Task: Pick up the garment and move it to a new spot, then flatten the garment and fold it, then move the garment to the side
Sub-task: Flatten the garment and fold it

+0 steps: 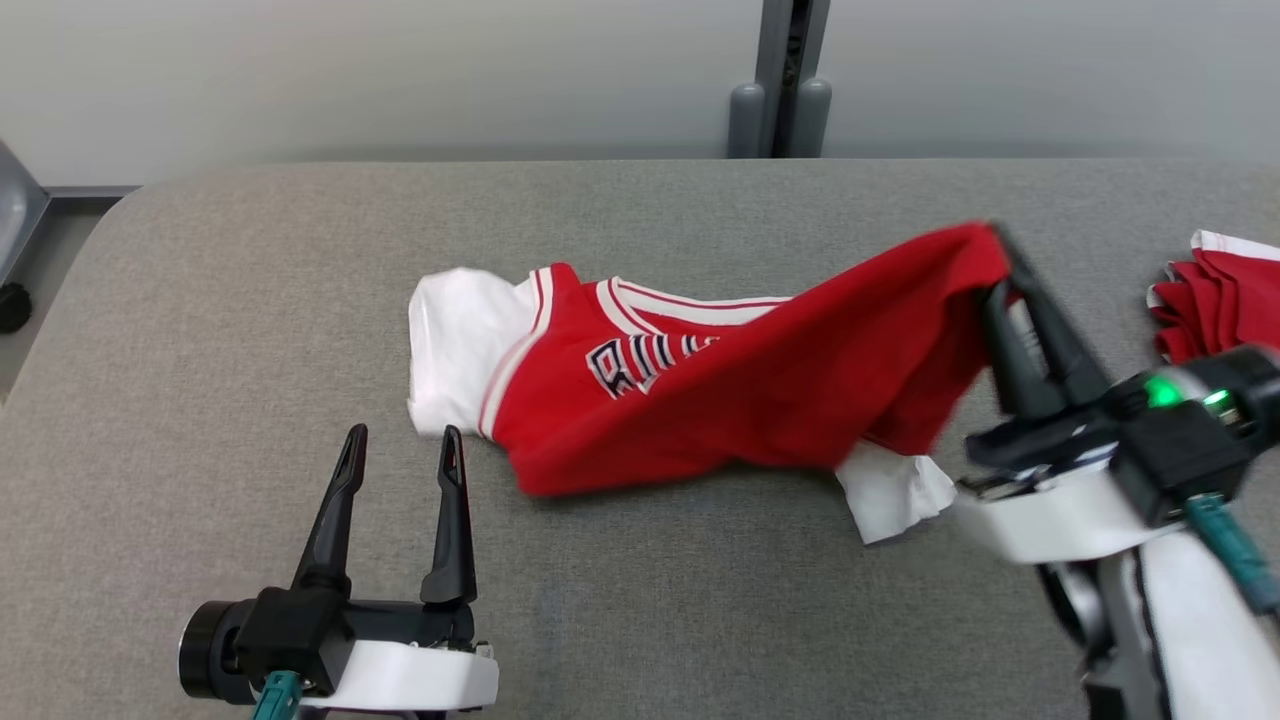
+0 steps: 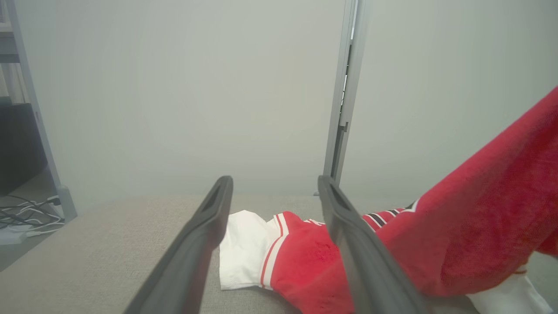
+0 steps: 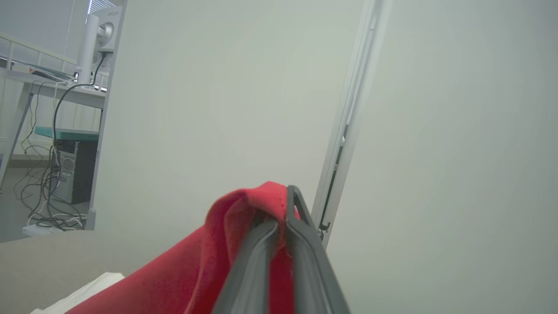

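The garment is a red jersey with white sleeves and dark lettering, lying crumpled across the middle of the grey table. My right gripper is shut on its red right-hand edge and holds that edge lifted off the table, so the cloth slopes up to the right. In the right wrist view the red fabric bunches over the closed right gripper. My left gripper stands open near the front left, just short of the white sleeve. The left wrist view shows the open left gripper pointing at the garment.
A second red and white cloth lies at the table's right edge. A grey post stands behind the table against the pale wall. Cables and a computer sit on the floor beyond the table's left side.
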Motion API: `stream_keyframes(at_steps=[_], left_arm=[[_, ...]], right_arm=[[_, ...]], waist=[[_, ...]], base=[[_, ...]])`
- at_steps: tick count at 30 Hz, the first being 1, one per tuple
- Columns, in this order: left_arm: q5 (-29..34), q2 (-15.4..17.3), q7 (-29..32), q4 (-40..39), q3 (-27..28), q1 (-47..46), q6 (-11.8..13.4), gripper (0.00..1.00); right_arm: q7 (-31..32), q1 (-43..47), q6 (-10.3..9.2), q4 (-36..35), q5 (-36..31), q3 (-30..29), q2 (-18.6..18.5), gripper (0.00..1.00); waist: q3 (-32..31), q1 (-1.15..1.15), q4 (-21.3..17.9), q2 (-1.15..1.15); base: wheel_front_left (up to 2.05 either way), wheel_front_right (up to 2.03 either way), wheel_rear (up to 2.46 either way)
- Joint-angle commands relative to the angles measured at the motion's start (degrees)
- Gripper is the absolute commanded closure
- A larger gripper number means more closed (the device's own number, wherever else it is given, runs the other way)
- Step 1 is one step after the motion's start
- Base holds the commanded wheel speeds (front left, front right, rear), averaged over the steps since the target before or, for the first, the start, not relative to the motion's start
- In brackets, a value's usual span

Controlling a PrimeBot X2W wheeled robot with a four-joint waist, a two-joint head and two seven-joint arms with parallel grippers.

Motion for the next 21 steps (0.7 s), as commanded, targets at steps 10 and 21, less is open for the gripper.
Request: stream_keyframes(at_steps=[10, 21], left_arm=[[-0.43, 0.19, -0.23, 0.55, -1.26, -0.86, -0.43, 0.0], [-0.54, 0.2, -0.23, 1.88, -1.41, -1.63, -1.53, 0.0]], right_arm=[[0.88, -2.37, 0.0, 3.28, -0.68, -7.72, -5.18, 1.0], [0.57, -11.25, 0.0, 32.87, 2.95, -11.6, -10.13, 1.0]], waist=[[-1.4, 0.0, -0.35, 0.0], [0.22, 0.0, 0.43, 0.0]], base=[[0.0, 0.0, 0.0], [0.0, 0.0, 0.0]])
